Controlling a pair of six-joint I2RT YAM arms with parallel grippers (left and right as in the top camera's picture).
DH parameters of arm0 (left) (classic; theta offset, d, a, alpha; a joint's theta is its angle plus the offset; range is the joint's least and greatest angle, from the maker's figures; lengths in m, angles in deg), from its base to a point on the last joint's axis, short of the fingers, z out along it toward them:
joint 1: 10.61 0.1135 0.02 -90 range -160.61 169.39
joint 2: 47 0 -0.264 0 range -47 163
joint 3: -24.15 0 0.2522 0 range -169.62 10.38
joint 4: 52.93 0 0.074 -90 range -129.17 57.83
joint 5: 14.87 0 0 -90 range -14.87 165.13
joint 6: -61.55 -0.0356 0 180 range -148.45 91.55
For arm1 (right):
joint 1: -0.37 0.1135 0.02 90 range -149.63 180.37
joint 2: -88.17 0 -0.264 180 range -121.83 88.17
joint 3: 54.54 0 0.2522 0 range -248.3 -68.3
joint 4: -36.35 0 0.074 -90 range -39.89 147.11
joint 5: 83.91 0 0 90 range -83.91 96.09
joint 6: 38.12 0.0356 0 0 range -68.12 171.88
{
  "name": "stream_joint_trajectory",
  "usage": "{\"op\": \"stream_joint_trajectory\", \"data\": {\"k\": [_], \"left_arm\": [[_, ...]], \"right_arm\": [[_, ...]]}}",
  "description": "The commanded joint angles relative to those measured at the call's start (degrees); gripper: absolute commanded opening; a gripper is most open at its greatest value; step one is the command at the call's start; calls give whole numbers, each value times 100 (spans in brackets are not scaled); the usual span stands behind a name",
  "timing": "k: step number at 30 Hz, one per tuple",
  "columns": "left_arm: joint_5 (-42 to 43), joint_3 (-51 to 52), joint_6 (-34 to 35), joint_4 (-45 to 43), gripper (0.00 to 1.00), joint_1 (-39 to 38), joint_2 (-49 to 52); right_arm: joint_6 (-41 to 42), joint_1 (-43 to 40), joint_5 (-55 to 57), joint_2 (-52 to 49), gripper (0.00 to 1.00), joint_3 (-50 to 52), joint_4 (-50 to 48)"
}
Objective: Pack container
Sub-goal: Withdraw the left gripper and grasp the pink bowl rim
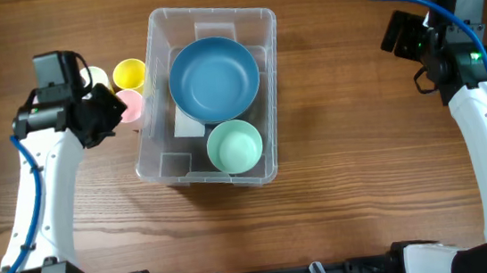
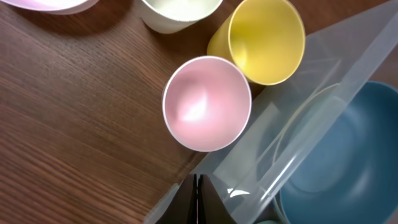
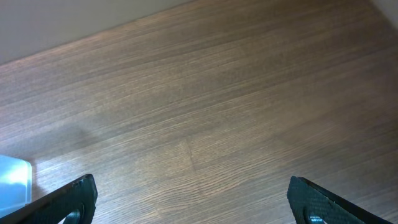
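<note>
The clear container (image 1: 273,89) sits mid-table and holds a big blue bowl (image 1: 214,78) and a smaller green bowl (image 1: 235,146). Left of it stand a pink cup (image 1: 130,104), a yellow cup (image 1: 129,73) and a white cup (image 1: 94,77). My left gripper (image 1: 114,113) hovers beside the pink cup. In the left wrist view it (image 2: 196,186) is shut with nothing between its fingers, just short of the pink cup (image 2: 207,104) and against the container's wall (image 2: 298,112). My right gripper (image 3: 193,202) stands wide open over bare wood at the far right (image 1: 400,36).
The left wrist view also shows the yellow cup (image 2: 266,38), the white cup (image 2: 179,11), the blue bowl (image 2: 348,149) and the rim of a pale lilac bowl (image 2: 50,5). A corner of the container (image 3: 13,183) shows at the right wrist view's left edge.
</note>
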Motion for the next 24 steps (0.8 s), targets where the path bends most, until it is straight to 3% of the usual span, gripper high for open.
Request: {"op": "stream_joint_trajectory", "data": {"k": [1,17,24], "left_arm": [[-205,-9,-44,-4,4,-216,225],[-142,0,-44,-570,4,-1690,378],[-719,0,-39,-535,16,-1528,374]], "right_arm": [[68,7,79,-39,100,-50,-13],[70,7,79,-39,100,-50,-13],[70,7,79,-39,100,-50,-13]]}}
